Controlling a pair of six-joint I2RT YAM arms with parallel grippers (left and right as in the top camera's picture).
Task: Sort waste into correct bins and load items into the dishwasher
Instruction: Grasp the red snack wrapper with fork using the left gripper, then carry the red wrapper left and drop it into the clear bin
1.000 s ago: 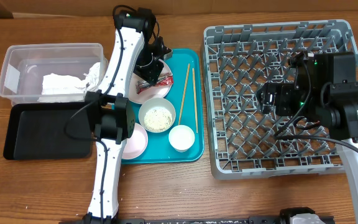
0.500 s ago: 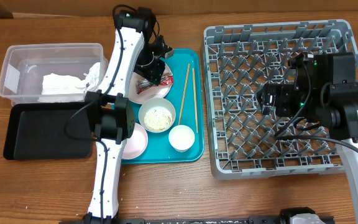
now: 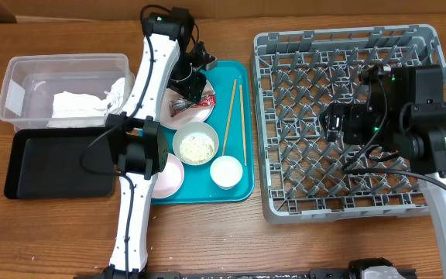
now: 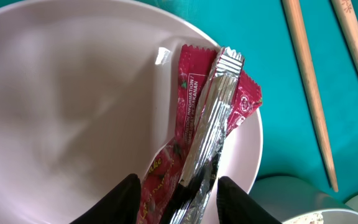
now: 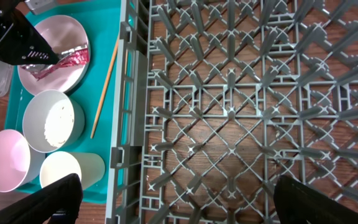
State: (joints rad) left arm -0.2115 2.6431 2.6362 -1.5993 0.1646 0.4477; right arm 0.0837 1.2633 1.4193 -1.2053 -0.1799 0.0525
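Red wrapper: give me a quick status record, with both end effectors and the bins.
wrapper: red wrapper in the pink plate on the teal tray
left: left end effector closing on the wrapper, a finger on each side
right: right end effector open above the dish rack, holding nothing
bins: clear tub holds a white napkin; black tray shows nothing inside

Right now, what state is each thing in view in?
left end effector, closing on red wrapper
red wrapper, not yet pinched, on pink plate
right end effector, open, above dish rack
dish rack, unloaded
napkin, crumpled, in clear tub
rice bowl, upright, rice inside
chopsticks, flat on teal tray
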